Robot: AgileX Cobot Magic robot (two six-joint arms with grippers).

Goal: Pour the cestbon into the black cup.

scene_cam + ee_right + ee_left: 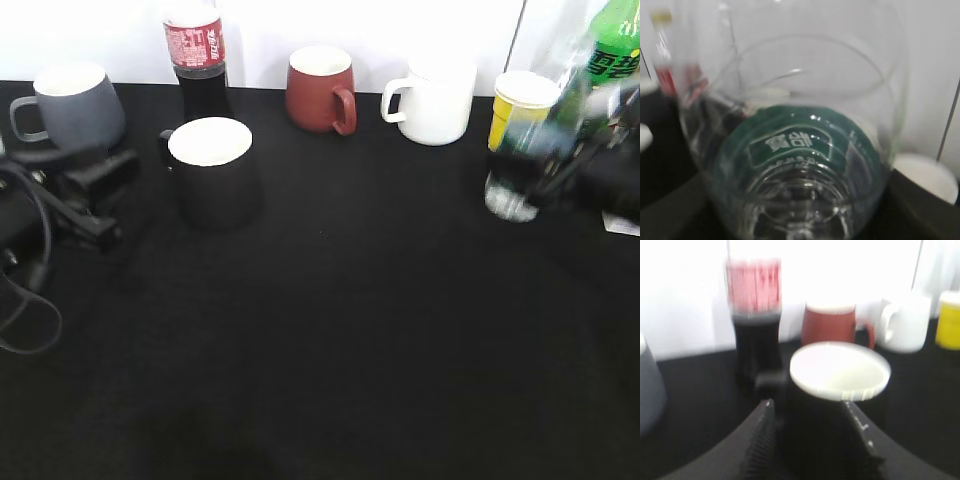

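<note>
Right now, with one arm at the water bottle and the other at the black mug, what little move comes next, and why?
Probably the right pincer opens and lets go of the cestbon. The bottle, blurred, appears gripped far right, with a wide stretch of table between, while the left pincer is clear of the cup, to its left.

Clear ribbed plastic cestbon, glossy black cup

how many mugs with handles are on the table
4: grey mug far left, black cup in front of the cola bottle, dark red mug at back centre, white mug to its right.
</note>
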